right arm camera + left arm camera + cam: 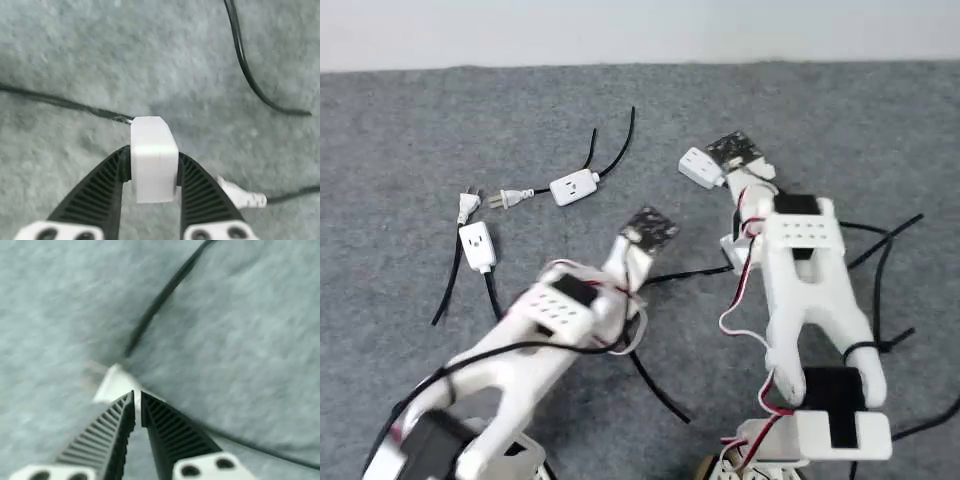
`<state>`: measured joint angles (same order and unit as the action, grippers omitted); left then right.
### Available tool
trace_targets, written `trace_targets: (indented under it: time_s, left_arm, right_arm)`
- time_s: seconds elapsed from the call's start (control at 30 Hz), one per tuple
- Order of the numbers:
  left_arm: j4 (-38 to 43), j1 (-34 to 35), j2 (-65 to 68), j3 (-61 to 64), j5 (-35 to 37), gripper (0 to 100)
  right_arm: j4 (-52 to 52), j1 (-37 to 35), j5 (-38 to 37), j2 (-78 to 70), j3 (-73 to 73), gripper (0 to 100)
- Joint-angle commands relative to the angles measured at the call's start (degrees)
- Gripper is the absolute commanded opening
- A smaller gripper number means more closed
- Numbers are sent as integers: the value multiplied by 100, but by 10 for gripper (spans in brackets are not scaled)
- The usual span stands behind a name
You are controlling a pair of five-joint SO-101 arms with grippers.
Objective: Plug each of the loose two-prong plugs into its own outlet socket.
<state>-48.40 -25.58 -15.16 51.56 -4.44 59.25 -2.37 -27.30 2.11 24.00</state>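
My right gripper (152,172) is shut on a white outlet socket (152,157), held over the grey carpet; in the high view that socket (698,167) is right of centre. A loose white two-prong plug (241,196) lies on the carpet just beside it. My left gripper (137,400) has its fingers nearly together, pinching the edge of another white plug (112,385) whose black cord (165,292) runs away over the carpet. In the high view this gripper (646,232) is mid-table and hides its plug.
Two more white sockets (573,187) (477,245) lie at the back left, each with a small white plug (506,198) (468,207) close by. Black cords (880,250) loop around the right arm's base. The far carpet near the wall is open.
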Motion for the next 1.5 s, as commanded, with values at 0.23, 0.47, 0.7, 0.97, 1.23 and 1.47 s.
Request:
trace_targets:
  time_s: [0.23,0.47,0.7,0.97,1.23,1.47]
  left_arm:
    - [730,431,-2189,1358,-237,115]
    - [642,202,-1644,1147,-246,189]
    - [527,167,-536,347,-264,170]
    - [563,97,79,-1130,-914,171]
    - [-70,-756,2558,-3908,-1477,269]
    - [-404,-1037,4985,-6712,-2822,272]
  right_arm:
    - [-567,321,1327,268,-123,276]
    - [-505,910,1398,268,-659,262]
    - [-400,1631,2163,321,-747,136]
    - [-435,3327,2418,277,-738,42]
    - [-558,4242,2418,268,-220,90]
    - [-1437,4462,2338,268,510,93]
